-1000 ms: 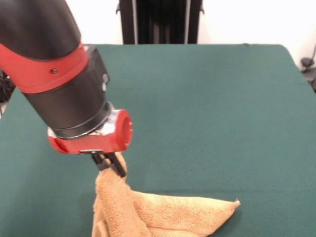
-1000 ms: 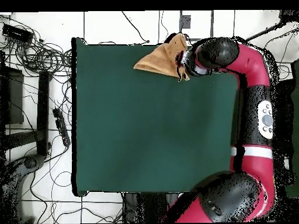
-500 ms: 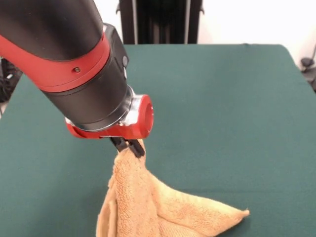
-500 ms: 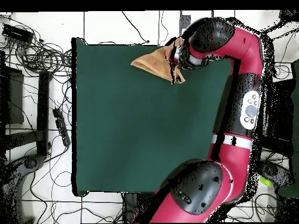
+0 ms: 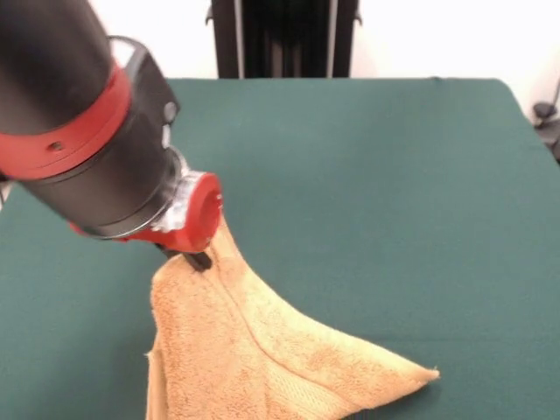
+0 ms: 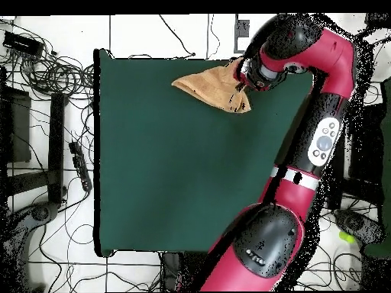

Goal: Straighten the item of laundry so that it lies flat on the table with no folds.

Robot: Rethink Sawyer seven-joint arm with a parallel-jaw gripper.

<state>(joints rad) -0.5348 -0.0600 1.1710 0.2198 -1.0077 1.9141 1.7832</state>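
The orange-yellow towel [image 5: 262, 350] hangs from my gripper [image 5: 194, 259] near the front left of the green table [image 5: 394, 192]. Its upper corner is pinched in the shut fingers, and it spreads down in a tent shape. One corner rests on the table at the right and the lower edge runs out of the picture. In the overhead view the towel [image 6: 210, 85] lies at the table's [image 6: 183, 175] top edge, with the gripper [image 6: 243, 76] at its right end.
The thick red and black arm [image 5: 79, 131] fills the upper left of the front view. The robot's black pedestal [image 5: 282, 39] stands behind the table's far edge. Cables and gear [image 6: 46, 114] lie on the floor left of the table in the overhead view.
The gripper has swung left and up a little with the towel's corner. The towel is pulled wider, showing more of its face.
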